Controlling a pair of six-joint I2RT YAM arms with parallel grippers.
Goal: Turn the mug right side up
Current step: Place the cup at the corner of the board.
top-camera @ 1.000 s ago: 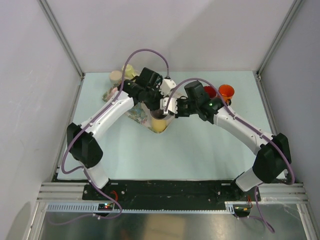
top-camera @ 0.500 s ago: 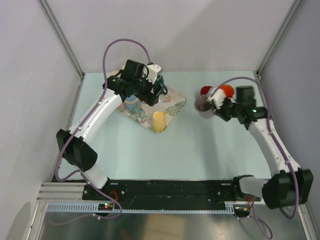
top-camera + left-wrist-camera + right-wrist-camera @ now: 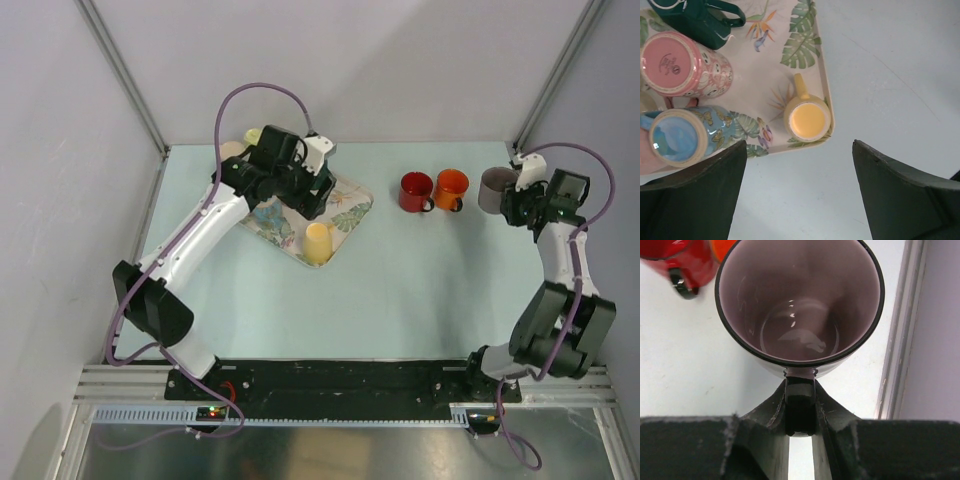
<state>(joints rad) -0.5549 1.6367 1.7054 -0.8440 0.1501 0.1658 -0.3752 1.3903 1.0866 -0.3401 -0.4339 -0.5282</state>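
My right gripper (image 3: 800, 392) is shut on the dark handle of a mauve mug (image 3: 799, 305). The mug's mouth faces up and it is empty inside. In the top view this mug (image 3: 492, 188) is at the far right, by the wall frame, with the right gripper (image 3: 514, 197) just right of it. It does not touch the table. My left gripper (image 3: 799, 192) is open and empty, hovering above the near edge of a floral tray (image 3: 807, 30). The left gripper (image 3: 312, 190) also shows in the top view, over the tray (image 3: 352, 212).
On the tray stand a yellow mug (image 3: 807, 119), a pink mug (image 3: 682, 65) and a blue mug (image 3: 679, 137), bottoms up, and a dark green mug (image 3: 695, 17). A red mug (image 3: 413, 191) and an orange mug (image 3: 451, 188) stand upright left of the mauve mug. The right wall rail (image 3: 900, 340) is close by.
My right arm has carried the mauve mug from the middle of the table to the far right, past the red and orange mugs. My left gripper has risen a little over the tray.
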